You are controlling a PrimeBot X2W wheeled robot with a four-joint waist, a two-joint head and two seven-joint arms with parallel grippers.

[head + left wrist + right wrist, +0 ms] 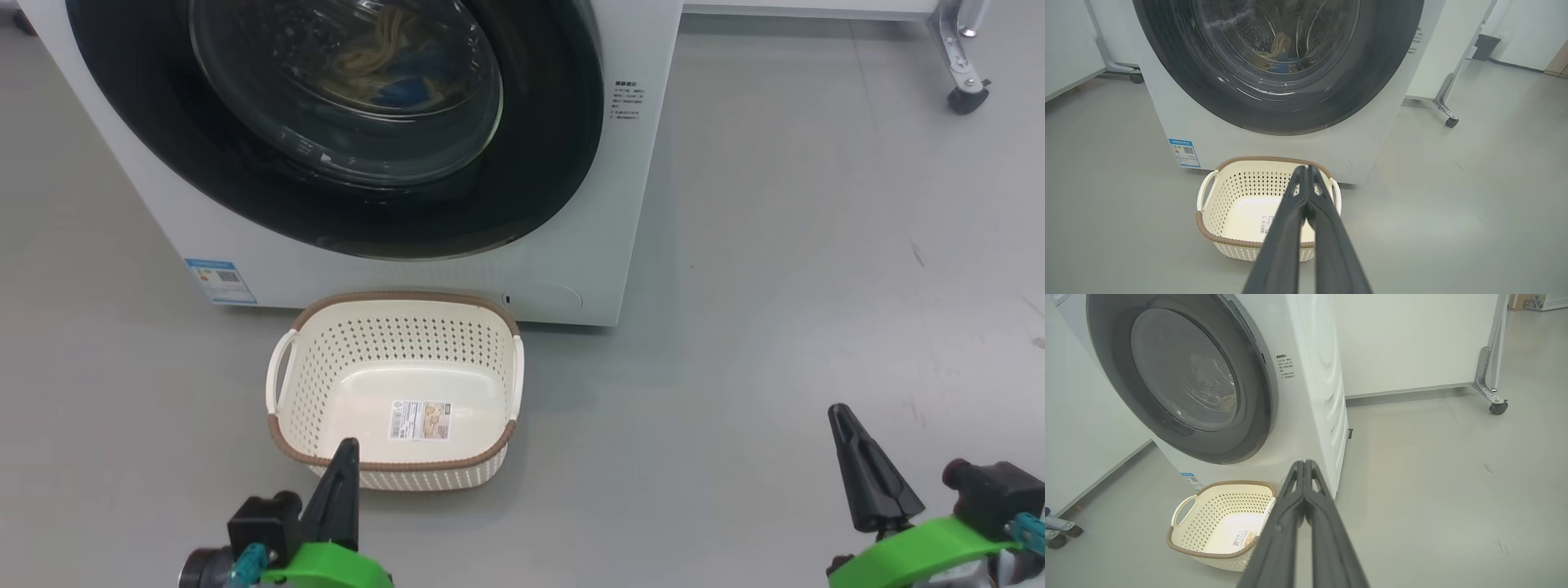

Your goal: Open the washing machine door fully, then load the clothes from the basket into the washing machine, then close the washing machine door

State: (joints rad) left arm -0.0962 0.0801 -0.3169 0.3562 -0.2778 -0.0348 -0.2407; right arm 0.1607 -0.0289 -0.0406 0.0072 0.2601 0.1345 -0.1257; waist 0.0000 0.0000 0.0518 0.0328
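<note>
While the left gripper (349, 449) hangs low over the floor (775, 310) with its two dark fingers pressed together and nothing between them, its tip overlaps the near rim of the basket (400, 296) in the head view. The right gripper (839, 415) is likewise closed to a point, holding nothing, well off to the right of the basket. The basket sits on the floor just in front of the washing machine (571, 269), and its pale bottom shows a label sticker (419, 419). Above it, the washing machine door (539, 163) lies shut against the white front. Through its glass, the clothes (384, 57) show as a yellowish and blue heap inside the drum. A blue sticker (220, 280) sits at the machine's lower left corner, and a caster wheel (967, 98) stands on the floor beyond the machine to the right.
</note>
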